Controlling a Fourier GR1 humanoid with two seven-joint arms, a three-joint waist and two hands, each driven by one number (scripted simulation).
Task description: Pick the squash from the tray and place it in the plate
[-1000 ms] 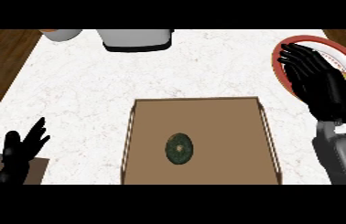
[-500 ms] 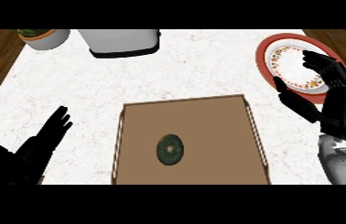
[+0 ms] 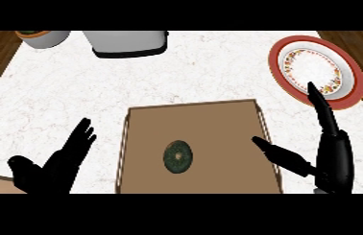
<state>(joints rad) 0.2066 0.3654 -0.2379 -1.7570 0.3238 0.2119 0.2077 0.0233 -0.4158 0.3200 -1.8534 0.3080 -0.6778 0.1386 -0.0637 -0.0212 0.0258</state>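
**Mira:** White marble counter (image 3: pixel 212 80) fills most of the view, with a strip of dark wood at the far corners. On it lies a flat brown tray (image 3: pixel 212 123), and the squash (image 3: pixel 178 156) sits alone on the tray, a little left of its middle, toward the near side.

**Jonas:** And the plate (image 3: pixel 315 71)?

**Mira:** At the far right of the counter, well apart from the tray. It has a red rim and a flowered band.

**Jonas:** What are the hands doing?

**Mira:** Both have their fingers straight and spread, holding nothing. The right hand (image 3: pixel 332 152) is over the tray's right edge, its thumb pointing in toward the squash. The left hand (image 3: pixel 60 162) rests left of the tray, fingers up.

**Jonas:** How will the squash handle, do you think?

**Mira:** It looks small, dark green and round, seen end-on, with a paler spot in the centre. I judge it hard and light, not fragile, but the rind may be smooth and it could roll.

**Jonas:** So where to take it?

**Mira:** Across its widest part, I would say, thumb on one side and fingers on the opposite side.

**Jonas:** Anything else around?

**Mira:** A grey appliance (image 3: pixel 127 41) and a potted plant (image 3: pixel 39 36) at the far left.
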